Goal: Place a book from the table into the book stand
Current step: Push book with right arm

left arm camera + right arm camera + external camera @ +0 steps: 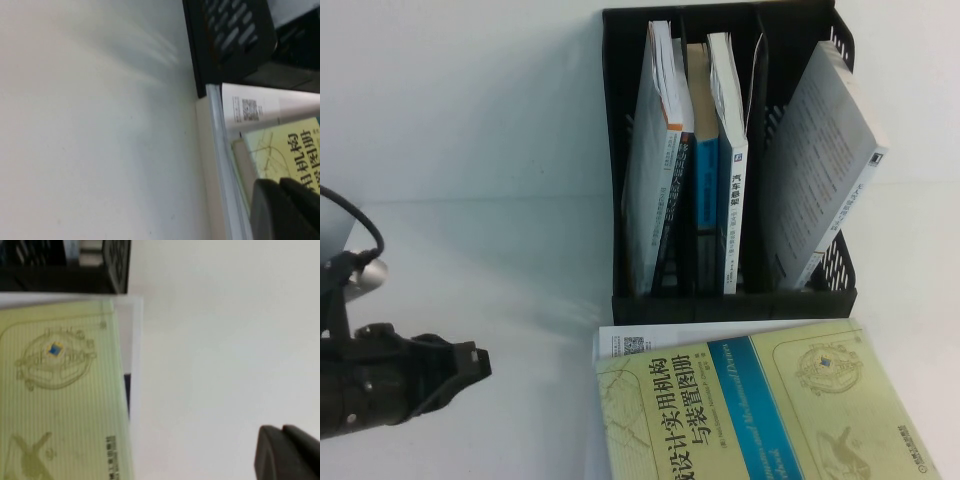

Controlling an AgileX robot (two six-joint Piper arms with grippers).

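The pale yellow-green book [770, 410] with a blue band lies flat on the white table [460, 150], just in front of the black book stand [620, 150]. My left gripper [478, 365] hangs low at the near left, a gap of bare table away from the book's left edge, and it is shut and empty. In the left wrist view its fingertips [280, 187] sit over the book's corner [295, 150]. My right gripper [282, 432] is out of the high view. It is shut over bare table beside the book's [60, 390] right edge.
A white book [630, 343] lies under the yellow-green one, its edge sticking out at the left and back. In the stand, a pale book [655, 170] fills the left slot, blue-spined books [725, 160] the middle, and a grey book [820, 170] leans in the right.
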